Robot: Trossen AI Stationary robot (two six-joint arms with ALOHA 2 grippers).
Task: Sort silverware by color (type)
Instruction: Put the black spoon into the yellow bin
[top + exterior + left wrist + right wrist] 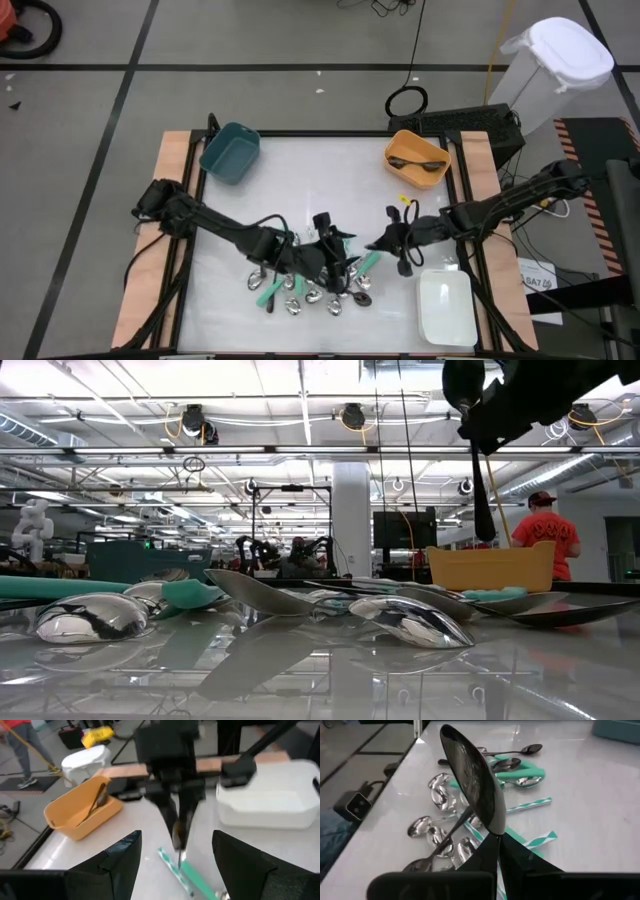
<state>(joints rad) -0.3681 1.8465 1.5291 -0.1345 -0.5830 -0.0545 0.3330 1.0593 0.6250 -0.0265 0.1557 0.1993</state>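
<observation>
The silverware [310, 285] lies in a loose pile near the table's front edge: shiny silver spoons [445, 805], teal-handled pieces [520, 770] and dark ones. My right gripper [400, 245] hangs just right of the pile, shut on a dark spoon [470, 780]. In the low view that spoon [483, 490] hangs above the table. My left gripper [335, 250] hovers over the pile, open, with nothing between its fingers [125, 865]. It faces the right gripper. My right gripper pinches the dark spoon between its two fingers at the neck [490, 832], just behind the bowl. The bowl sticks out ahead of the fingertips; the handle is hidden behind the fingers. The gripper slants downward. The spoon is lifted clear of the table.
A teal bin [230, 155] stands at the far left. An orange bin [392, 150] at the far right holds dark spoons. A white bin [445, 310] sits at the near right, beside the right arm. A person in red [545, 530] stands beyond the table.
</observation>
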